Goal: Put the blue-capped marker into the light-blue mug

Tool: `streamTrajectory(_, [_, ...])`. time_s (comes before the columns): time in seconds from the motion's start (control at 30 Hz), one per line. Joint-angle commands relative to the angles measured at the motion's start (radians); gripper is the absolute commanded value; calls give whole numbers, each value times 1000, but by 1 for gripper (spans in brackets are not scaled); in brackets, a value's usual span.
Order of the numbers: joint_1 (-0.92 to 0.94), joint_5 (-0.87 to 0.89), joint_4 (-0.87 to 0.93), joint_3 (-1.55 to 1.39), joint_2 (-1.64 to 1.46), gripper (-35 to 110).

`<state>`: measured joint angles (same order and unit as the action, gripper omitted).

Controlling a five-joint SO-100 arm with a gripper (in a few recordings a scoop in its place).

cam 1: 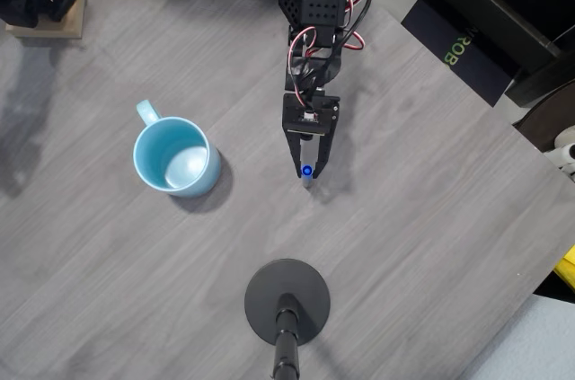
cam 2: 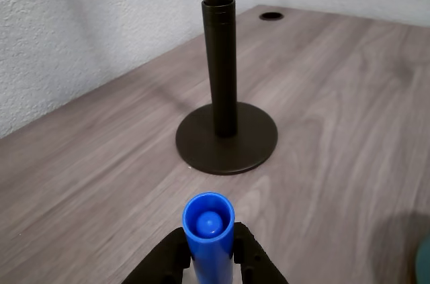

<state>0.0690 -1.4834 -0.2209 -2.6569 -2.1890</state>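
Marker upright in the gripper, barrel hidden.

The gripper (cam 1: 307,171) is clamped on the blue-capped marker (cam 2: 208,230), seen cap-end on; its barrel is hidden between the fingers (cam 2: 163,260). The light-blue mug (cam 1: 176,156) stands well apart at 9 o'clock, overhead view.

We're getting the overhead view looking straight down at the whole table (cam 1: 431,218); the wrist view is sitting low, facing forward. Both are sharing the black stand base (cam 1: 287,301) (cam 2: 227,137).
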Motion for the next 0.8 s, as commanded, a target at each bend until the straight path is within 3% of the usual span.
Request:
streamTrajectory(0.0, [18,8,-3,44,-9,0])
streamTrajectory(0.2, [54,8,26,87,-49,0])
streamTrajectory(0.57, [123,54,287,278,-212,0])
streamTrajectory(0.77, [181,54,307,328,-229,0])
